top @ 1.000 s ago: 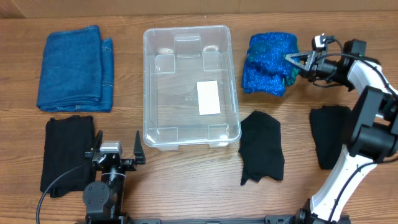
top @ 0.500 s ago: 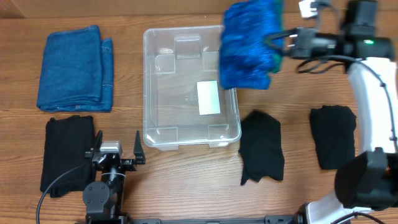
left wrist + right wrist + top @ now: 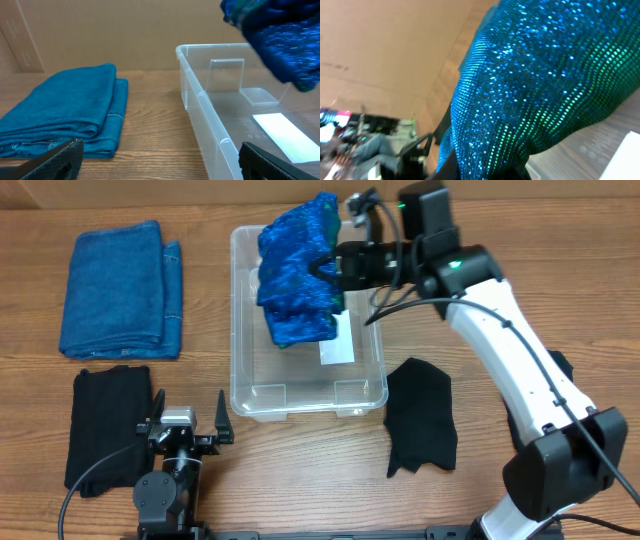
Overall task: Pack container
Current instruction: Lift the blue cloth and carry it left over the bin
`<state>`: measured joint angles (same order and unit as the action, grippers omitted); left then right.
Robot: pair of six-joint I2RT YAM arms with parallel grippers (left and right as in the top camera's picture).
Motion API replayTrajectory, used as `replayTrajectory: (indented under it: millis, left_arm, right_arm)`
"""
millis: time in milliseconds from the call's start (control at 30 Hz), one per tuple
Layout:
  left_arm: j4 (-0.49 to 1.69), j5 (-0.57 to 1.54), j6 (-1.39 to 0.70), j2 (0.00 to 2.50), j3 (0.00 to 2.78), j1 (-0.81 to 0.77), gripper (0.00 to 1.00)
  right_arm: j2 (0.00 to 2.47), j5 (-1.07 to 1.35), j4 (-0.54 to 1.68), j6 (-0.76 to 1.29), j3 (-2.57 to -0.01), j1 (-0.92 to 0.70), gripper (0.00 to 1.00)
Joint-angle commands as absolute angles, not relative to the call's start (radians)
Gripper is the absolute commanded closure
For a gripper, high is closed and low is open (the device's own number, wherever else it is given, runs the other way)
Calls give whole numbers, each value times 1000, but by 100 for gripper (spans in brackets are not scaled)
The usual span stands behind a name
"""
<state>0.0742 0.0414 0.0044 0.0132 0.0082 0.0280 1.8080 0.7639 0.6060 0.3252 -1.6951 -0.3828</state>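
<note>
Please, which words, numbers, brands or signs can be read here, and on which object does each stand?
None can be read. The white label on the base of the container looks blank in both views; any print is too small to tell. The blue sequined cloth in the right gripper shows no writing.

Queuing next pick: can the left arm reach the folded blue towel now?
Probably yes. The left gripper is open and empty, the blue towel lies uncovered ahead of it, and the right gripper holds the sequined cloth over the container, out of the way.
</note>
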Motion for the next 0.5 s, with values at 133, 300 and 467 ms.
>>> replayTrajectory:
  millis: [133, 300, 467]
  left_arm:
    - [74, 42, 23, 6, 5, 34, 0]
    - [74, 41, 23, 6, 5, 34, 0]
    - [74, 42, 23, 6, 5, 34, 0]
  right_arm:
    - [1832, 521, 530, 501, -1708, -464, 96]
    - [1918, 517, 459, 521, -1708, -466, 95]
    - [2001, 530, 410, 511, -1708, -465, 94]
